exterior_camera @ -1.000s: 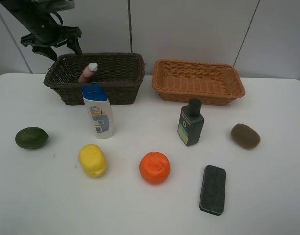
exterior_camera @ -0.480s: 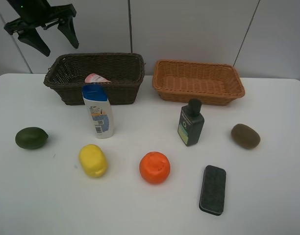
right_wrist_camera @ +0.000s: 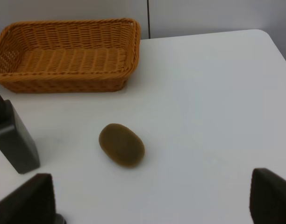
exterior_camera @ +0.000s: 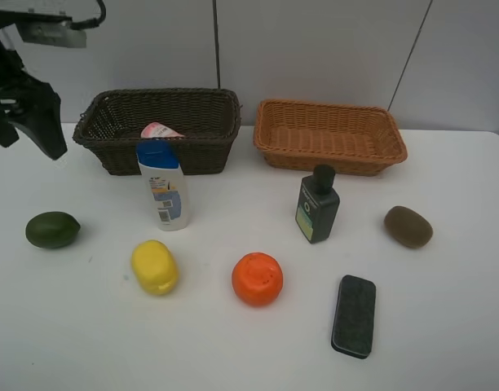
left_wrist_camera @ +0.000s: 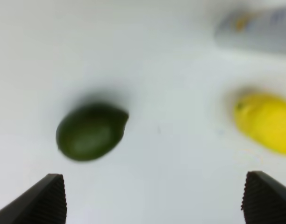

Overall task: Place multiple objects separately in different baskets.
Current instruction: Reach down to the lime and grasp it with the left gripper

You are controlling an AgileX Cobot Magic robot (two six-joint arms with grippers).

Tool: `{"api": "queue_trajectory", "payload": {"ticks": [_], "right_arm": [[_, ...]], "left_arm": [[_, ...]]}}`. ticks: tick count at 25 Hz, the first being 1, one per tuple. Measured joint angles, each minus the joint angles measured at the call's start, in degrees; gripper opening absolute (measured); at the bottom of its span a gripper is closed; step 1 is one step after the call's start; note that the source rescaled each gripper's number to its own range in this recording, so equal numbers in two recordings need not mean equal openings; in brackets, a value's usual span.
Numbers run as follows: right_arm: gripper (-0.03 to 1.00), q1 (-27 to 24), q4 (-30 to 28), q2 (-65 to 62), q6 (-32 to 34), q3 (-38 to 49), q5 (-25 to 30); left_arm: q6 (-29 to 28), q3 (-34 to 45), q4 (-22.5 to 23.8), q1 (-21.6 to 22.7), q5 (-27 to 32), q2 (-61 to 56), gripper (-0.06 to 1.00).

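My left gripper [exterior_camera: 25,137] hangs open and empty left of the dark brown basket [exterior_camera: 176,156], above the table. A pink bottle [exterior_camera: 158,130] lies inside that basket. Below the gripper, the left wrist view shows the green fruit [left_wrist_camera: 90,132], blurred, with the yellow fruit [left_wrist_camera: 266,122] to one side of it. My right gripper [right_wrist_camera: 150,200] is open well back from the brown fruit [right_wrist_camera: 121,144] and the light orange basket [right_wrist_camera: 63,83]. The white blue-capped bottle [exterior_camera: 164,187], orange fruit [exterior_camera: 257,278], dark green bottle [exterior_camera: 317,205] and flat dark block [exterior_camera: 353,315] stand on the table.
The two baskets sit side by side at the back of the white table, against a pale wall. The light orange basket [exterior_camera: 331,156] holds nothing. The right arm is outside the exterior high view.
The left gripper left the dark basket, rising, then swinging left and down. The pink bottle, propped upright a second ago, now lies flat in the basket.
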Motion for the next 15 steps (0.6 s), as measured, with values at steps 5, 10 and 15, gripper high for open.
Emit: {"api": "queue_trajectory", "payload": {"ticks": [5,10,15], "right_arm": [[0.97,0.0,0.0,0.0,0.0,0.0,0.0],[0.97,0.0,0.0,0.0,0.0,0.0,0.0],[0.97,0.0,0.0,0.0,0.0,0.0,0.0]], "left_arm": [[6.2,10.6,6.7,0.0,-0.3,-1.7,0.98],[14.1,18.3,10.3,0.0,-11.6,-1.7,0.98],[16.6,20.2,10.3,0.0,-22.4,-0.1,0.98]]}}
